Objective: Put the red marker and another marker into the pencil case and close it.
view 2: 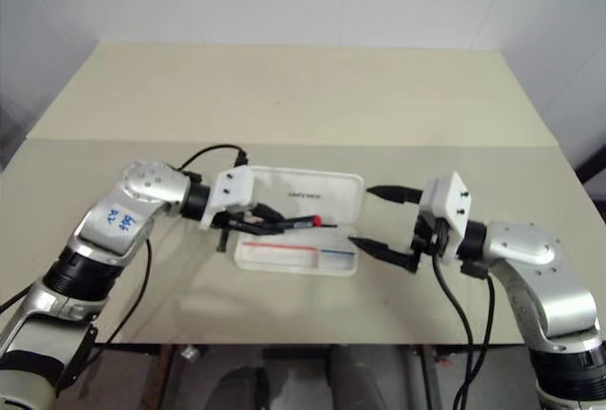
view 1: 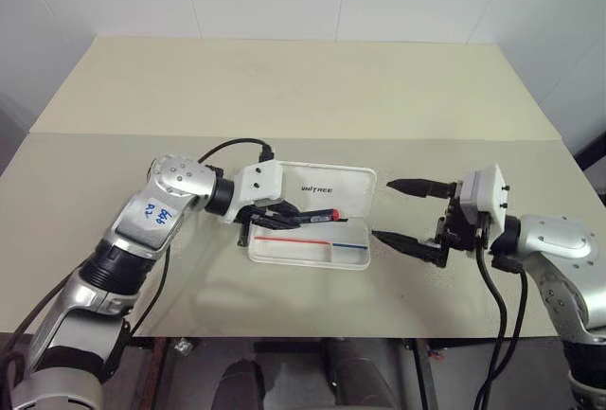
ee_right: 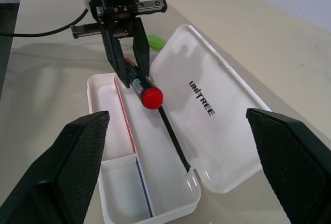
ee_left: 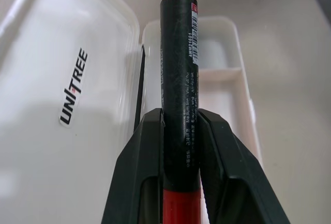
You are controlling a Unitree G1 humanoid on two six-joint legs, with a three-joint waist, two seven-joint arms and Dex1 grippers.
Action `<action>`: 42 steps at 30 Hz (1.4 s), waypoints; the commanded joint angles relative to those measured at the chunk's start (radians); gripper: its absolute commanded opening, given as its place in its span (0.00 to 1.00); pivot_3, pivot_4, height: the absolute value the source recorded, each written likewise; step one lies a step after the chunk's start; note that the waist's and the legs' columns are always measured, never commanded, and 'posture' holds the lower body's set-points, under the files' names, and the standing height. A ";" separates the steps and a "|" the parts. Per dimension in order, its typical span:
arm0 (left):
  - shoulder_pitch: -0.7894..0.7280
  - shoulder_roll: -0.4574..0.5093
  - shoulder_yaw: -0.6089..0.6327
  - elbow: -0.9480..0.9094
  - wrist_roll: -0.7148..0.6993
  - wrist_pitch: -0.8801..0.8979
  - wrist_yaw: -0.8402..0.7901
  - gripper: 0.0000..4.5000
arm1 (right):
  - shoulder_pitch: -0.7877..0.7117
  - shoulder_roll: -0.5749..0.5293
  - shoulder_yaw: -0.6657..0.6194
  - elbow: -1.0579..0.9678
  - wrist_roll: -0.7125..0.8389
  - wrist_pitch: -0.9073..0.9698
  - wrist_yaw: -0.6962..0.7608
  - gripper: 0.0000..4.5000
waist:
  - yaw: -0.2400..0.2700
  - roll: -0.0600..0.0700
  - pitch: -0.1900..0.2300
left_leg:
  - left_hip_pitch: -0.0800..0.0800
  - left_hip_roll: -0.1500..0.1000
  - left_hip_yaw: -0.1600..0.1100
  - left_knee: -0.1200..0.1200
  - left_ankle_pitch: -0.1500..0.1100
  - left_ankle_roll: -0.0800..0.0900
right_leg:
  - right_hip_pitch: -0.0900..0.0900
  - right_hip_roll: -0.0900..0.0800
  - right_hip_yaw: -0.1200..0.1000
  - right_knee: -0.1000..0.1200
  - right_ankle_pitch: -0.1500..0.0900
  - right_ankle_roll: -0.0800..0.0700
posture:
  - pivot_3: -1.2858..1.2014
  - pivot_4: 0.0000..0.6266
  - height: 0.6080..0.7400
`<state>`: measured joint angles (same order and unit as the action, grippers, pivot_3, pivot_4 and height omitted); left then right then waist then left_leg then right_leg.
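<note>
**Red marker held over the open pencil case**

The beige table [view 1: 284,88] carries everything I am working with. On it, between my two arms, lies the white pencil case [view 1: 312,251], opened flat: its lid [ee_right: 207,105] is laid back on the far side with the dark "UNITREE" print [ee_left: 73,87] facing up, and its tray sits on the near side. A red stripe and a blue stripe run end to end along the tray's floor, and a low divider walls off a small compartment at the blue end. Both the long compartment and the small one have nothing lying in them that I can see.

My left gripper [view 1: 284,213] reaches in from the left, above the tray's long compartment, and its two black fingers are pinched on the black barrel of the red marker [ee_right: 144,90]. The marker points along the case toward my right arm, its round red end [ee_right: 152,98] leading and clear of the tray floor.

My right gripper [view 1: 402,211] hangs just past the case's right end, fingers spread wide and holding nothing, not touching the case.

Behind my left gripper, in the right wrist view, a sliver of the light-green marker [ee_right: 155,41] lies on the table beside the lid's far corner, outside the case.
</note>
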<state>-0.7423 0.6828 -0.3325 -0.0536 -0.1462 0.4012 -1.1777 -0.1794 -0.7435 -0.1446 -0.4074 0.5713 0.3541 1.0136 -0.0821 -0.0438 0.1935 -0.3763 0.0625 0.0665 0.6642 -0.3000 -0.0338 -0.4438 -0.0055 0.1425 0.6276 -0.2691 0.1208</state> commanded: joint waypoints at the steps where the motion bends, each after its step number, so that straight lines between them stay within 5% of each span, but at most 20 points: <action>1: -0.029 -0.016 -0.006 0.049 0.044 -0.070 0.007 0.13 | 0.008 -0.025 -0.027 -0.088 0.045 0.010 0.015 1.00 | 0.000 0.000 0.000 | 0.000 0.000 0.000 0.000 0.000 0.000 | 0.000 0.000 0.000 0.000 0.000 0.000 | 0.52 0.24 1.00; 8: -0.063 -0.089 -0.031 0.139 0.093 -0.130 0.012 0.13 | -0.018 -0.019 0.005 -0.151 0.062 0.039 -0.019 1.00 | 0.003 0.000 0.000 | 0.000 0.000 0.000 0.001 0.000 0.000 | 0.000 0.000 0.000 0.000 0.000 0.000 | 0.52 0.24 1.00; 18: -0.059 -0.139 -0.035 0.106 0.099 -0.108 0.007 0.85 | -0.057 -0.014 0.021 -0.143 0.062 0.052 -0.038 1.00 | 0.002 0.000 0.000 | 0.000 0.000 -0.001 0.000 0.000 0.000 | 0.000 0.000 0.000 0.000 0.000 0.000 | 0.52 0.24 1.00; 25: -0.038 -0.093 0.023 0.007 0.026 -0.061 -0.045 0.85 | -0.083 0.005 0.045 -0.121 0.055 0.049 -0.037 1.00 | -0.002 0.000 0.000 | 0.000 0.000 0.000 0.000 0.000 0.000 | 0.000 0.000 0.000 0.000 0.000 0.001 | 0.52 0.24 1.00; 28: -0.026 -0.038 0.051 -0.031 0.004 -0.032 -0.070 0.98 | -0.103 0.013 0.059 -0.102 0.051 0.044 -0.028 1.00 | -0.003 0.000 0.000 | 0.000 0.000 0.000 0.000 0.000 0.000 | 0.000 0.000 0.000 0.000 0.000 0.000 | 0.52 0.24 1.00; 36: 0.044 0.214 0.178 -0.186 -0.122 0.196 -0.168 0.99 | -0.165 0.035 0.093 -0.047 0.040 0.021 -0.002 1.00 | -0.003 -0.001 0.001 | 0.000 0.000 0.000 0.000 0.000 0.000 | 0.000 0.000 0.000 0.000 0.000 0.000 | 0.52 0.24 1.00; 42: 0.031 0.423 0.233 0.059 -0.026 0.118 -0.160 0.99 | -0.251 0.072 0.127 0.000 0.038 0.010 0.028 1.00 | -0.005 -0.002 0.001 | 0.001 0.001 0.000 0.000 0.000 0.000 | 0.000 0.000 -0.001 0.000 -0.002 -0.003 | 0.52 0.24 1.00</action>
<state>-0.6941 1.0905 -0.1170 -0.0320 -0.1987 0.5560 -1.3397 -0.4072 -0.6822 -0.0174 -0.4032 0.6021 0.3873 1.0323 -0.0870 -0.0460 0.1949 -0.3749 0.0633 0.0670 0.6640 -0.2999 -0.0336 -0.4439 -0.0054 0.1415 0.6280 -0.2710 0.1180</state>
